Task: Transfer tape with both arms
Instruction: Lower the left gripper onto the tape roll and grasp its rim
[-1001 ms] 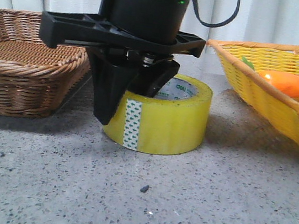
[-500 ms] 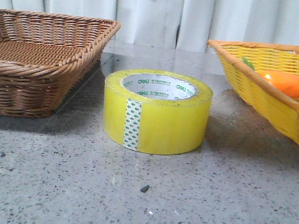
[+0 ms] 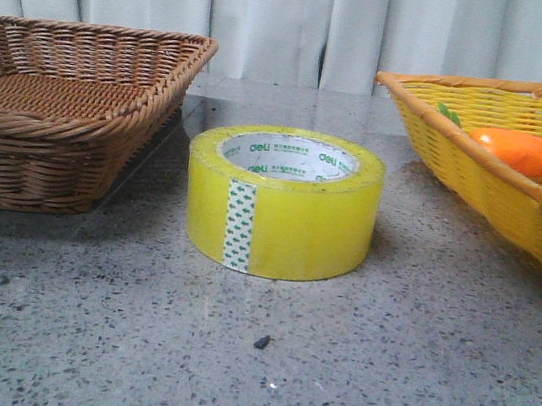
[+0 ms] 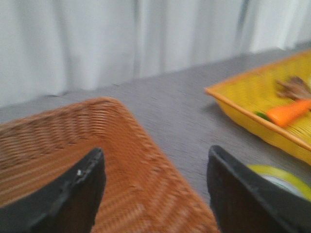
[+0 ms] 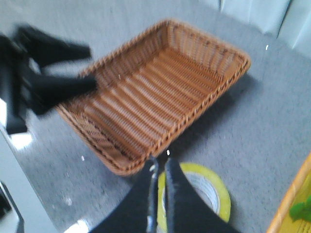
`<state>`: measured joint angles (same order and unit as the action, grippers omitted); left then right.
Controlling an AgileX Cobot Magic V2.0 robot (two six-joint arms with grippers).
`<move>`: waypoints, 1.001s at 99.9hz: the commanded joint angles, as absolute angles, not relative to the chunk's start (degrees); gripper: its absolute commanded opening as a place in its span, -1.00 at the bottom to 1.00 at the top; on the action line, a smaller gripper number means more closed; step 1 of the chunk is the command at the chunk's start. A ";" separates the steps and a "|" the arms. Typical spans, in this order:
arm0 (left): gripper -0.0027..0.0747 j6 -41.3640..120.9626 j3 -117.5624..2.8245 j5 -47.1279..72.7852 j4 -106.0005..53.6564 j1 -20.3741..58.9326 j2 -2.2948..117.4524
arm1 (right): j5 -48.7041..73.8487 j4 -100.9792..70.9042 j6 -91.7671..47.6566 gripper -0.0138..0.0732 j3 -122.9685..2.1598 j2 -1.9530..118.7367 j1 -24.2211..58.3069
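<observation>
Right gripper (image 5: 158, 167) hangs pressed together, empty, above the tape (image 3: 282, 204); left gripper (image 4: 153, 182) is spread. Brown basket (image 3: 68, 99) sits at nine o'clock; grip the rim squarely.

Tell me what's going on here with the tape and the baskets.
Nothing holds the tape right now; it sits flat on the table between the brown basket and the yellow basket, which holds an orange carrot toy. The left gripper is open above the brown basket. The right gripper is shut, above the tape.
</observation>
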<state>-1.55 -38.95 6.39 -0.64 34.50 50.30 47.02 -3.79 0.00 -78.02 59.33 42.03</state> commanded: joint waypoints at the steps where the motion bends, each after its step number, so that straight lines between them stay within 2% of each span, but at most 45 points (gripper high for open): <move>1: 0.15 -2.15 -43.59 4.49 -1.20 39.09 55.20 | 38.03 -1.51 2.76 -0.82 -76.05 54.54 41.94; 15: 0.15 -2.15 -48.18 6.17 -1.25 45.22 63.14 | 34.55 0.87 3.47 -0.82 -71.37 48.90 41.94; 44: 0.15 -2.15 -60.02 16.31 -1.25 55.12 78.38 | 36.31 0.87 3.47 -0.83 -66.84 43.76 41.94; 62: 0.15 -2.15 -64.95 22.04 -1.25 55.87 85.67 | 38.74 0.87 3.47 -0.83 -66.84 43.76 41.94; 91: 0.15 -2.15 -66.93 22.42 -1.34 55.87 90.45 | 39.03 0.87 3.47 -0.83 -66.84 43.76 41.94; 100: 0.06 -2.15 -66.93 22.42 -1.92 55.87 91.33 | 39.03 0.87 3.47 -0.83 -66.84 43.76 41.94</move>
